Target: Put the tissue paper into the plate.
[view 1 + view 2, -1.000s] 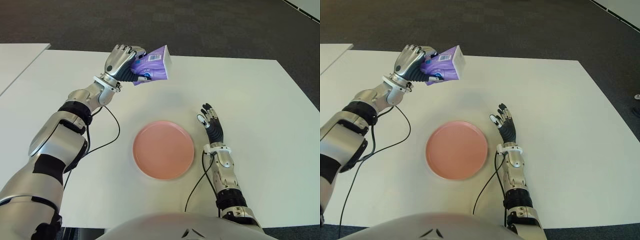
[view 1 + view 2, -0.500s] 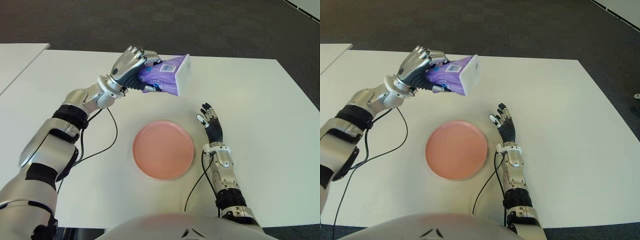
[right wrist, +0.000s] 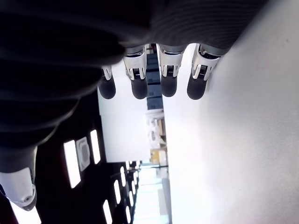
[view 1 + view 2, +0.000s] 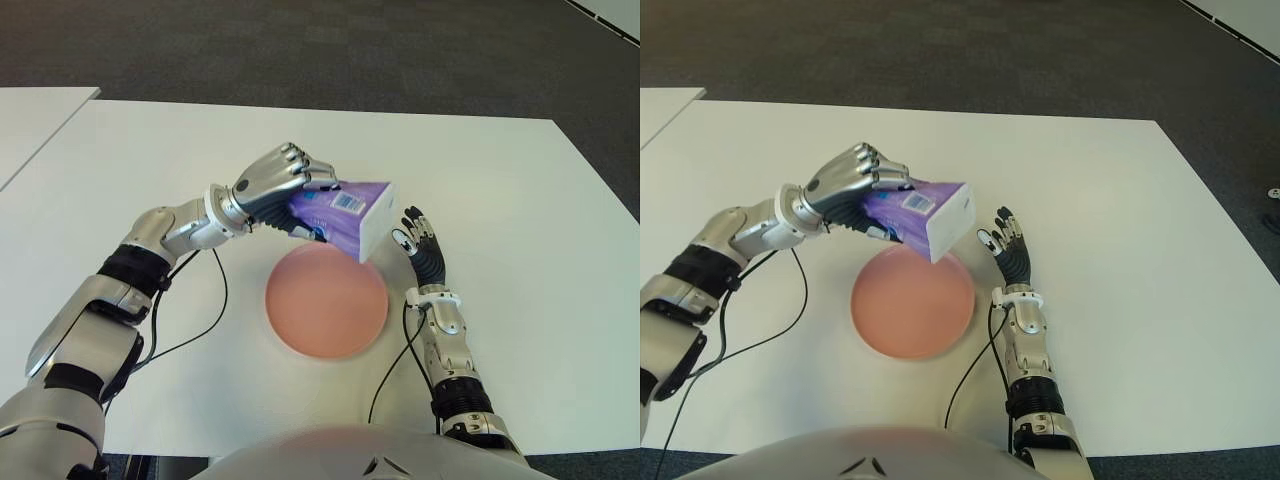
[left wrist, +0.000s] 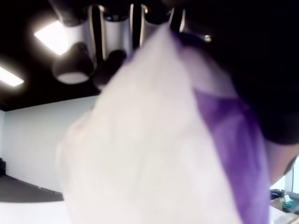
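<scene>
Tissue pack [image 4: 350, 212], long axis toward right hand [image 4: 420, 243].

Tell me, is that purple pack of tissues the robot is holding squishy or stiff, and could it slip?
The tissue pack looks soft: a glossy purple plastic wrap, likely yielding under the left hand whose fingers curl round one end. It is probably light, since it juts out unsupported over the pink plate. That smooth wrap may be somewhat slippery.

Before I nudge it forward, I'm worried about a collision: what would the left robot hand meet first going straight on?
Probably the open right robot hand, just beyond the purple tissue pack held by the left robot hand; depth is unclear.
</scene>
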{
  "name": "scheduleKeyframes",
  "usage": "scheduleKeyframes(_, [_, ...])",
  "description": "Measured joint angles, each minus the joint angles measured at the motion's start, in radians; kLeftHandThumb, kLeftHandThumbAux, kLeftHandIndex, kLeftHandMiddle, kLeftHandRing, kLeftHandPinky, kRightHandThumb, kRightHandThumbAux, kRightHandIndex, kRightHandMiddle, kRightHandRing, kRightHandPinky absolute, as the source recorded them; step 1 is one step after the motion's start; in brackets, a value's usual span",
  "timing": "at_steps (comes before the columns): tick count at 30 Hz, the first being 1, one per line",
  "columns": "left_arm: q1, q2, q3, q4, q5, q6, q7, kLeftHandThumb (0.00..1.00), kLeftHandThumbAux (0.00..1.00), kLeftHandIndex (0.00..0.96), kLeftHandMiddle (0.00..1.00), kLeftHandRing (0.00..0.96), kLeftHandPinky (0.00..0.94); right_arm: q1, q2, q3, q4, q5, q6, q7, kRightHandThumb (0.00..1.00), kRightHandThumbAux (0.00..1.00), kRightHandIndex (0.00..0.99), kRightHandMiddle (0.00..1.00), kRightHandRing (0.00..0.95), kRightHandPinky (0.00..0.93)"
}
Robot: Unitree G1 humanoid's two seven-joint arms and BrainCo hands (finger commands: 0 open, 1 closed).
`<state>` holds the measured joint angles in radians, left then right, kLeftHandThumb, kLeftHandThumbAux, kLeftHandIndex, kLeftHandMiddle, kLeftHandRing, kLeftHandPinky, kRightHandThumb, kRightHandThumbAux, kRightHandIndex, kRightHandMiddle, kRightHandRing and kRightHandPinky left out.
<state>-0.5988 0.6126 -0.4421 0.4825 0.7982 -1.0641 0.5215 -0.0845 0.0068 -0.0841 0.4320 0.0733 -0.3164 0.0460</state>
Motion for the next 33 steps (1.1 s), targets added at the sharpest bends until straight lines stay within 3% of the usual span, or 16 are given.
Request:
scheduleKeyframes(4, [0.036, 0.000, -0.009, -0.002, 0.047, -0.002, -0.035, 0.743, 0.698, 0.443, 0.849, 0.850, 0.848, 0.000, -0.001, 0.000, 0.001, 0.000, 0.000, 0.000, 0.547, 0.581, 0.019, 0.022, 0.011, 0.045])
scheduleKeyframes(11, [0.031, 0.001, -0.015, 0.003, 0.146, 0.020, -0.038, 0.743, 0.699, 0.443, 0.846, 0.848, 0.844, -0.002, -0.001, 0.000, 0.007, 0.000, 0.000, -0.003, 0.545, 0.578, 0.016, 0.021, 0.011, 0.042])
scheduleKeyframes(17, [0.030, 0.001, -0.077, 0.016, 0.299, 0.069, 0.048, 0.742, 0.700, 0.442, 0.845, 0.847, 0.845, -0.003, -0.001, 0.001, 0.006, 0.000, 0.000, -0.002, 0.545, 0.576, 0.015, 0.020, 0.011, 0.041])
scheduleKeyframes(24, [0.030, 0.014, -0.132, 0.000, 0.386, 0.096, 0.087, 0.743, 0.700, 0.442, 0.842, 0.847, 0.847, -0.004, -0.002, 0.002, 0.006, 0.000, 0.000, -0.002, 0.545, 0.570, 0.020, 0.022, 0.011, 0.040])
scheduleKeyframes(33, [0.043, 0.024, -0.200, -0.019, 0.466, 0.232, 0.158, 0.744, 0.700, 0.442, 0.847, 0.851, 0.852, -0.003, -0.005, 0.002, 0.010, -0.001, 0.000, -0.003, 0.544, 0.562, 0.018, 0.022, 0.011, 0.039])
